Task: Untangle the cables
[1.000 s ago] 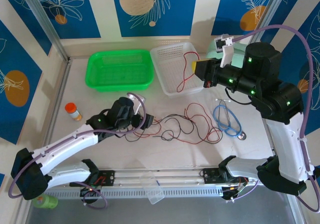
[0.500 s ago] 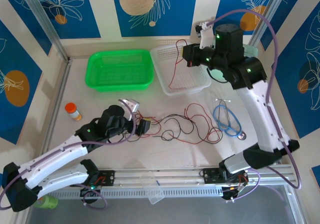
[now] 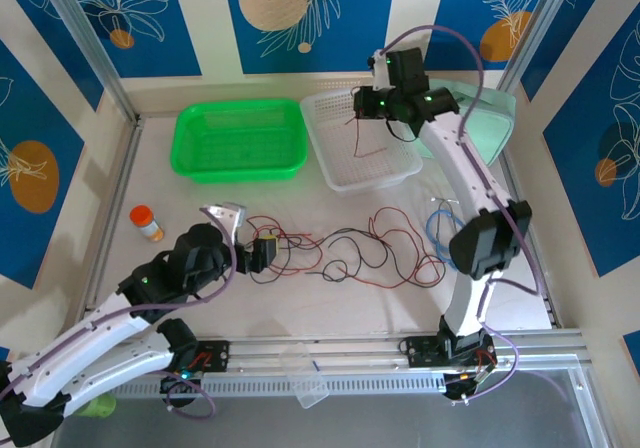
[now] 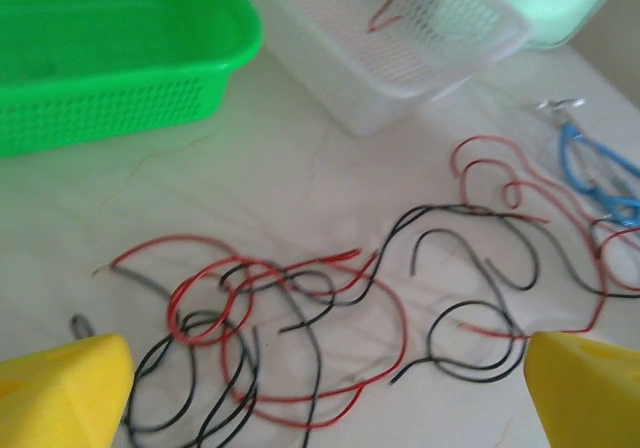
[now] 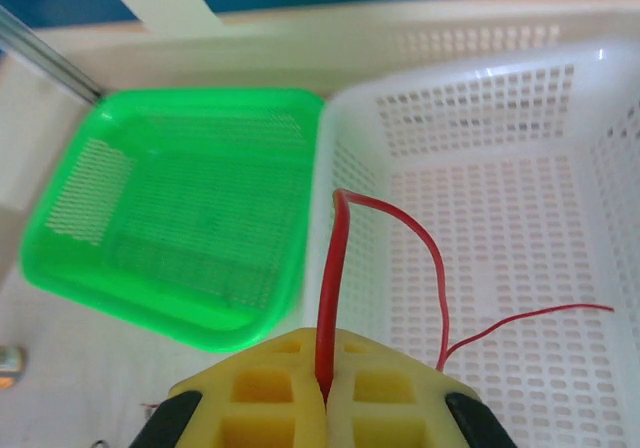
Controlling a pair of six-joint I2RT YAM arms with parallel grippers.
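Right gripper (image 5: pixel 325 393) is pinched tight on a single red wire (image 5: pixel 335 268), its yellow fingers meeting around the strand with no gap. It hangs over the white mesh basket (image 3: pixel 398 173), on the side nearer the green basket (image 3: pixel 240 171). From the fingers the wire arches away and drops inside the white basket's walls. One loose end trails over the perforated floor, with open floor around it.

Left gripper (image 3: pixel 268 251) is spread wide, well above the table (image 3: pixel 180 193). Its two yellow fingertips (image 4: pixel 60 383) sit at the bottom corners of the wrist view, and the left end of the tangle lies between and ahead of them. The cables (image 3: pixel 345 253), red and black, sprawl across mid-table. They loop over each other most densely at the left and run looser to the right.

A band of bare tabletop separates the cables from both baskets behind, and another separates them from the metal rail (image 3: pixel 370 348) along the near edge. At the right, the outermost red loops run up next to a blue stethoscope. Whether they cross it I cannot make out, as the wrist view is soft there. An orange pill bottle (image 3: pixel 147 223) stands well apart, toward the left wall.
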